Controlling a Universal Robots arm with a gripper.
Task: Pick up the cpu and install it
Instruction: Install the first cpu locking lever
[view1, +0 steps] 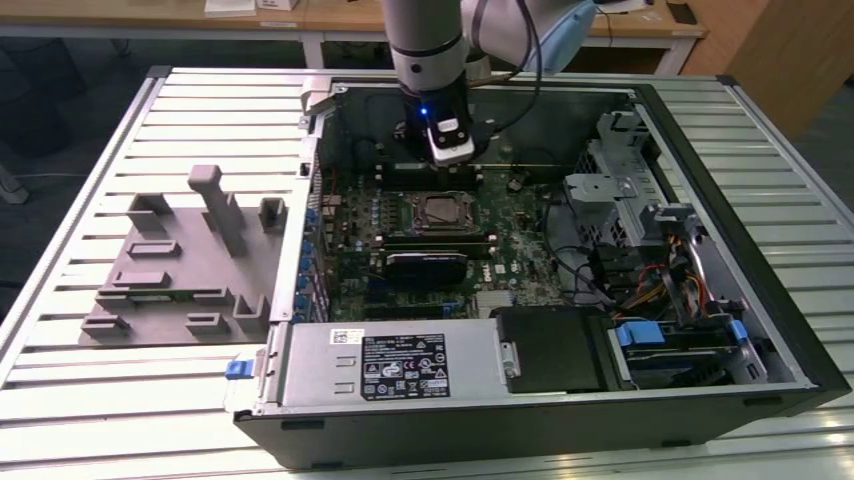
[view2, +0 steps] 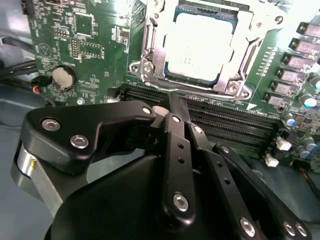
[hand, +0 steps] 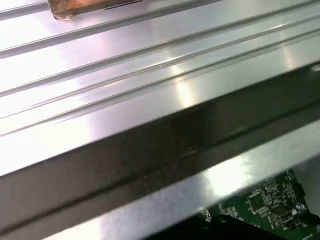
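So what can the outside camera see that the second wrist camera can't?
The exterior view alone takes in the whole open black computer case, the grey moulded plastic fixture tray on the ribbed metal table, and the silver arm. The second wrist view alone gives a close look at the hand's black jointed linkage and a round silver coin battery. Both share the green motherboard and the pale silver square cpu sitting in its socket frame.

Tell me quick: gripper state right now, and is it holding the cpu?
Gripper: closed; it holds nothing visible. The cpu sits in the motherboard socket.
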